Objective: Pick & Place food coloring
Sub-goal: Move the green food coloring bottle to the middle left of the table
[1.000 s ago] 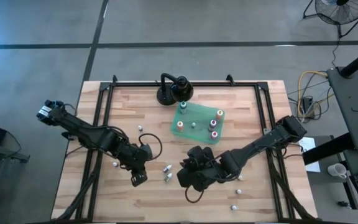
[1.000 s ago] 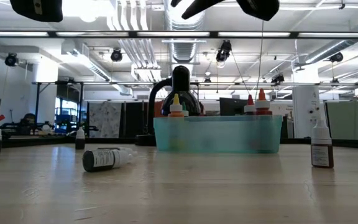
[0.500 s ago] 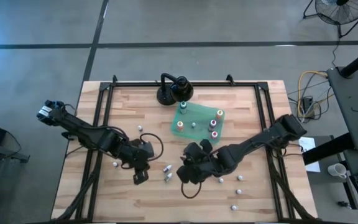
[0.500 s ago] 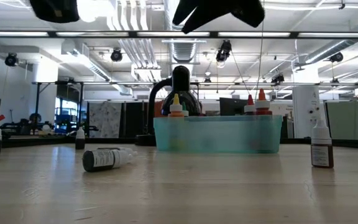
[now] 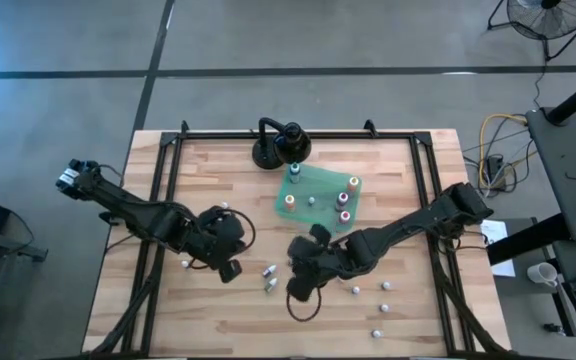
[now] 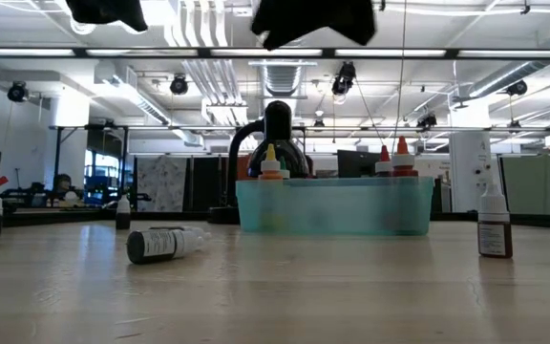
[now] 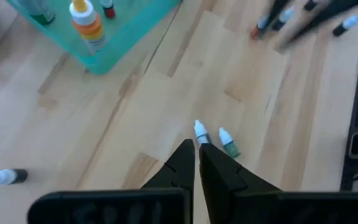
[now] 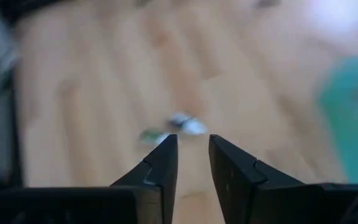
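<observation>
Pale wooden planks make up the counter (image 5: 198, 170), framed by black rails. Both dark arms reach in over its middle from either side.

Largest of the things on it is a translucent teal tray (image 5: 318, 185) near the far edge, with a black round-based stand (image 5: 273, 148) just beside it. Several food coloring bottles (image 5: 344, 197) stand upright inside the tray, orange and red caps among them; the low view shows their tips rising above the tray wall.

Left gripper (image 5: 231, 268) hangs above the counter left of centre, empty. In the left wrist view its fingers (image 7: 182, 163) are pressed together with almost no gap between them. Just beyond them lie two fallen bottles (image 7: 215, 138) side by side on the wood, one with a green label. From above, the same pair (image 5: 269, 277) lies between the two grippers.

Right gripper (image 5: 299, 286) hovers just right of that pair, also empty. Its fingers (image 8: 160, 165) stand slightly parted in the right wrist view, with the blurred pair on the wood beyond them.

More loose bottles (image 5: 381, 310) are scattered on the near right part of the counter, and one small bottle (image 5: 225, 206) stands left of the tray. In the low view a dark-labelled bottle (image 6: 165, 243) lies on its side on the counter.
</observation>
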Controlling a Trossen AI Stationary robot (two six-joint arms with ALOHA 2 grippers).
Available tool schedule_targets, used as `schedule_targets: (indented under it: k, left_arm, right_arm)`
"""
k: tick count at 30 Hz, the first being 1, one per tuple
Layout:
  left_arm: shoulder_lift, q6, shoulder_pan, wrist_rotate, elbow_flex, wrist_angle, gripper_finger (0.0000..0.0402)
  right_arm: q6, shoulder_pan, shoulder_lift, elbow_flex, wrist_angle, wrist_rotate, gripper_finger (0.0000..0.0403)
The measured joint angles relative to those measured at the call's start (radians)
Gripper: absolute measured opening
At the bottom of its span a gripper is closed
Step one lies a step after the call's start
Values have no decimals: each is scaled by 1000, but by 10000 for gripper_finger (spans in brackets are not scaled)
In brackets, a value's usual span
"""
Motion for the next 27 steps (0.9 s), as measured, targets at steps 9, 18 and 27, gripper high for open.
schedule_targets:
  k: [9, 18, 27]
  left_arm:
    - [-75, -65, -41, -114, -17, -131, 0]
    - [-191, -266, -78, -116, -178, -128, 0]
    - [-310, -405, -96, -87, -321, -47, 0]
  right_arm:
    - [-510, 6, 188, 49, 144, -311, 127]
    - [-780, -27, 306, 163, 78, -314, 163]
    - [-863, -89, 347, 164, 48, -329, 169]
